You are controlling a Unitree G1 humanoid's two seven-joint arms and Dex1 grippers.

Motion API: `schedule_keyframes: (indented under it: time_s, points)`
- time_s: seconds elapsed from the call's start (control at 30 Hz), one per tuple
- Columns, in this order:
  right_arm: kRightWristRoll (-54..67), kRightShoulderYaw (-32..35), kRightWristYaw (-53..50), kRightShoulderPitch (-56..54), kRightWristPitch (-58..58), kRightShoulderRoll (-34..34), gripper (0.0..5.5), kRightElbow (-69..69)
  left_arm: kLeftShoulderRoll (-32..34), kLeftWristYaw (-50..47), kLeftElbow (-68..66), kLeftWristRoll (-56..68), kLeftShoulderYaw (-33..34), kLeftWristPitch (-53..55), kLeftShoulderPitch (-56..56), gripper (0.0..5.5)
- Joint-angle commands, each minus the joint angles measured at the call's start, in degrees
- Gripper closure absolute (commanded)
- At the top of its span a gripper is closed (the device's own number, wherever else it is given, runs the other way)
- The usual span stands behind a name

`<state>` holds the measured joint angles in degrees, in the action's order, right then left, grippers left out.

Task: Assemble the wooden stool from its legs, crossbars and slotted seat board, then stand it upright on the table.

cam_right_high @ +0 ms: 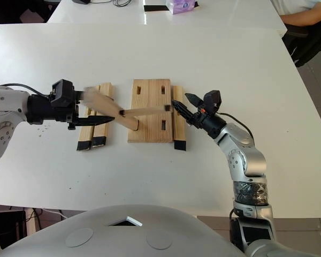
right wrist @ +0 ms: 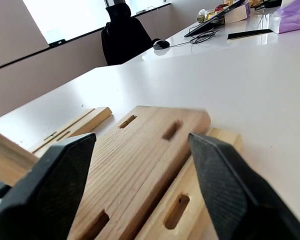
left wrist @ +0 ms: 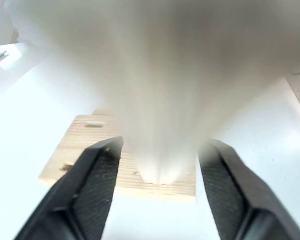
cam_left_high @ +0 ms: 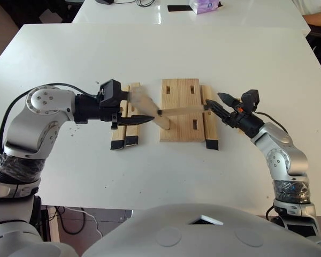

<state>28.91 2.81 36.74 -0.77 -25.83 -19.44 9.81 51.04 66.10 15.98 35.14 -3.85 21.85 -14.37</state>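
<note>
1. At the left tool [cam_left_high: 148,118], a leg [cam_left_high: 144,104] slants up from the wood below. The leg's high end looks blurry. This tool is opening and letting go of the leg.
2. From partway up the leg, a crossbar [cam_left_high: 184,110] runs straight across to the right tool [cam_left_high: 215,100]. That tool is open, with its two sides wide apart. The end of the crossbar is right at its tip, but nothing is squeezed.
3. Under both tools, the seat board [cam_left_high: 182,91] lies flat on the tabletop [cam_left_high: 150,53]. Two spare legs [cam_left_high: 132,131] lie below the left tool, just beside the board. One more leg [cam_left_high: 211,131] lies below the right tool, against the board's other side.
4. The slots [cam_left_high: 194,88] in the board are the holes that take parts. Three of them have nothing in them. The slanted leg's low end sits over the fourth corner. I cannot tell if it is in a slot there.
5. I think the leg could tip over, because the right tool is not holding the crossbar and the left tool is letting go. Then the two joined pieces could pull apart or fall and bump the spare legs.
</note>
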Motion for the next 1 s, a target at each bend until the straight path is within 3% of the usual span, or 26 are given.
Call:
schedule_keyframes:
  time_s: [0.03, 0.27, 0.43, 0.6, 0.8, 1.0]
  points:
    - [-5.5, -3.9, 2.4, -2.3, 2.0, -3.4, 2.1, -3.7, 0.0, -1.3, 2.0, 0.5, 3.2, 1.8, -0.5, 2.03]
    - [-12.1, -8.8, 8.5, -6.6, 6.2, -8.0, 2.1, -8.5, -1.6, -4.7, 2.4, 3.8, 10.1, 3.8, 1.0, 1.85]
    - [-12.4, -8.8, 10.4, -6.7, 6.9, -9.1, 2.1, -7.7, -6.0, -11.6, -1.2, 3.8, 16.0, 4.3, 8.8, 1.85]
    - [-11.7, -7.4, 10.3, -6.0, 6.4, -9.4, 2.1, -6.7, -13.6, -21.9, -3.5, -1.1, 15.9, 2.7, 16.9, 1.85]
    - [-10.9, -6.2, 10.0, -7.1, 4.9, -9.5, 2.1, -5.3, -23.2, -38.1, -6.2, -9.8, 14.1, 1.9, 18.2, 1.85]
    - [-12.5, -6.1, 9.6, -7.8, 6.6, -9.7, 2.1, -7.9, -26.8, -42.2, -6.3, -11.8, 11.2, 7.1, 17.9, 1.85]
